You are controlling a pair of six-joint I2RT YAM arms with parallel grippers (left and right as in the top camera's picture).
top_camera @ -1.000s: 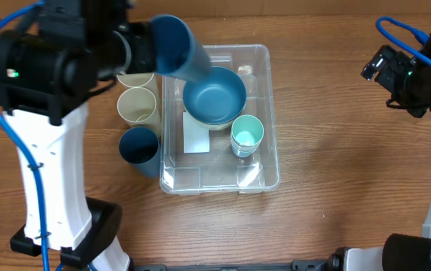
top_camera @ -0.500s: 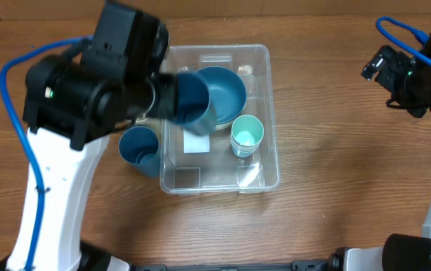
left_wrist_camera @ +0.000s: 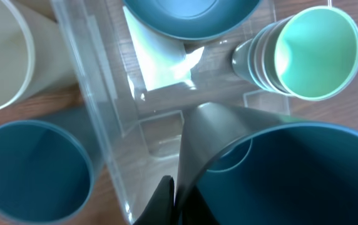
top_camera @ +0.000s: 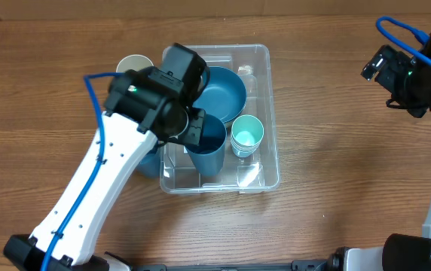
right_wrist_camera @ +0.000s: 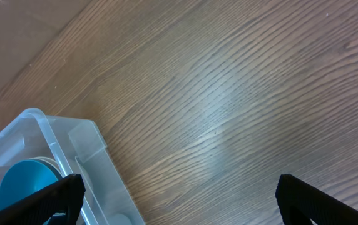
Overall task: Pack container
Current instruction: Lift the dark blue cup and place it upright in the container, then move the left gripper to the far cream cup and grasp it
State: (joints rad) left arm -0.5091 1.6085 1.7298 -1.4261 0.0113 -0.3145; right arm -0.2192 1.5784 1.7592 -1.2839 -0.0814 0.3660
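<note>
From above, we see the container (top_camera: 270, 90) mid-worktop (top_camera: 336, 211). It holds a blue bowl (top_camera: 223, 90) and a mint cup (top_camera: 246, 134); above it is a dark blue cup (top_camera: 208, 150), whose rim the left fingers (top_camera: 197, 128) pinch. A cream cup (top_camera: 132, 64) stands just left of the container, and the right fingers (top_camera: 374, 66) hang well to its right.

At the left wrist, the fingers are clamped on that cup's rim above the container. A second blue cup (left_wrist_camera: 32, 169) stands outside its wall.

At the right wrist, the fingers are spread wide over the worktop, beside the container's corner.
</note>
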